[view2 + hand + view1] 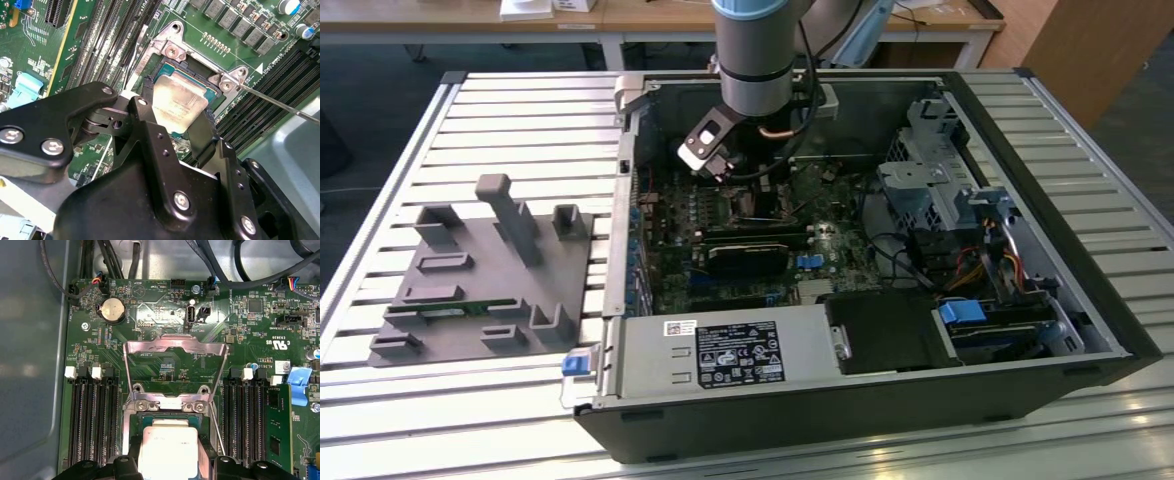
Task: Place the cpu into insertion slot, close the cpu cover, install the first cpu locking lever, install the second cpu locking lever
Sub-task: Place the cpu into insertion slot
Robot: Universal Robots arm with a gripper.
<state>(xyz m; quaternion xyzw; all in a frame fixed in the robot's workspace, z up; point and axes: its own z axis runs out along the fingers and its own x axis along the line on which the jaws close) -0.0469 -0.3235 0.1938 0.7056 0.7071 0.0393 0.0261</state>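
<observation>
The cpu (177, 102) is clamped by the gripper (175, 120), jaws closed on it, apparently just over the insertion slot (163, 69), with the cpu cover (175, 344) open; seating is judged to need square alignment.

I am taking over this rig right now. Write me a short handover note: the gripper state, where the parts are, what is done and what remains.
State of the gripper: jaws shut on the cpu, holding it by two opposite edges.
The cpu is directly over the insertion slot; I cannot tell whether it is seated.
The cpu cover is swung open, away from the slot.
One locking lever is unhooked and sticks out free.
Done: the cpu is at the slot.
Left: cover not closed, levers not installed.
</observation>
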